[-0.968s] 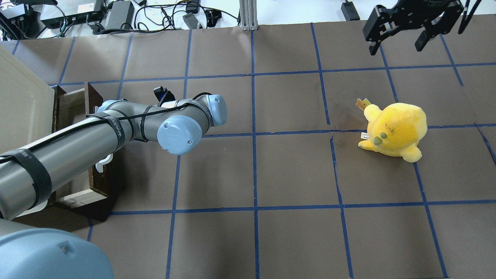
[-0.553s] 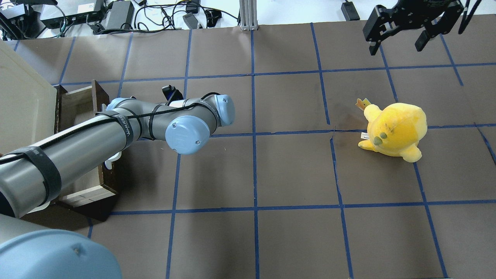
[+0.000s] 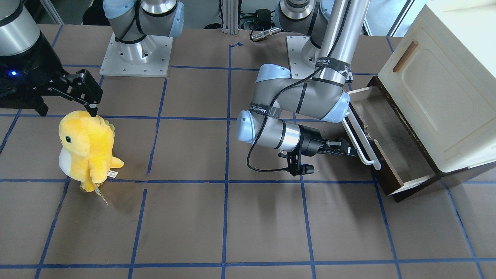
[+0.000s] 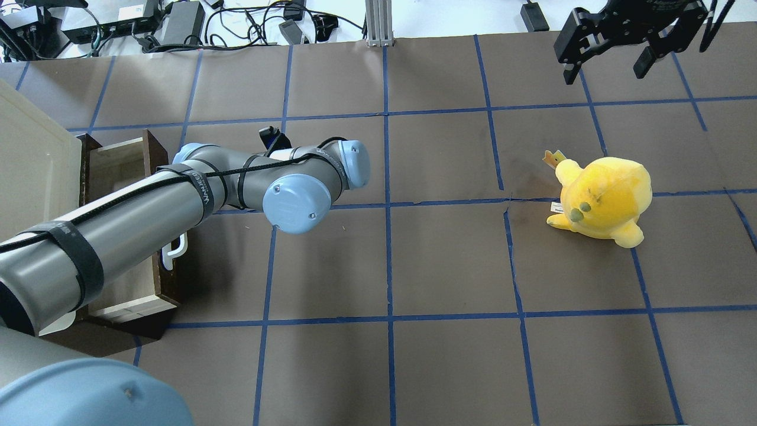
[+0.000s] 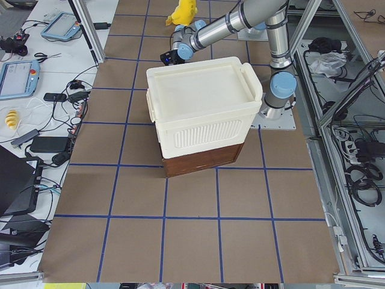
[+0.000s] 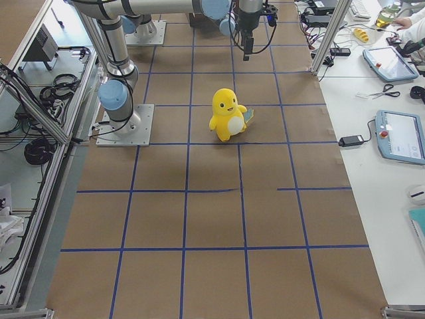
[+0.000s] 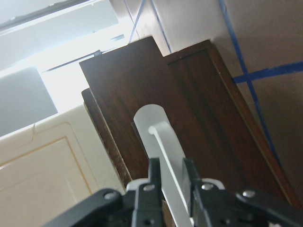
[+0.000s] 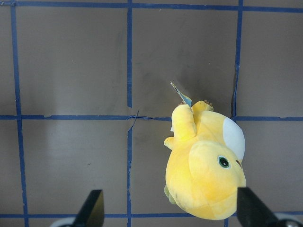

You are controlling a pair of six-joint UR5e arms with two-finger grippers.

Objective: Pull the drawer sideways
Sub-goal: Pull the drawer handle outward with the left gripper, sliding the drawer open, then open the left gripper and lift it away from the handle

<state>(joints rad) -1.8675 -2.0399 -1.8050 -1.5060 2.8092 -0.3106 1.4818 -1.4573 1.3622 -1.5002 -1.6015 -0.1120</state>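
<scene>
The drawer has a dark brown front, a pale wood inside and a long white bar handle. It stands partly pulled out from under the cream cabinet. In the overhead view the drawer lies at the left, half hidden under my left arm. My left gripper is shut on the white handle. The left wrist view shows the handle clamped between both fingers, with the drawer front behind. My right gripper is open and empty, high at the far right.
A yellow plush toy stands on the brown mat at the right, below my right gripper; it also shows in the right wrist view. Cables and power bricks lie beyond the mat's far edge.
My left arm has moved toward the table's middle with the handle in its grip. The drawer has slid further out of the cabinet. The right arm has not moved.
</scene>
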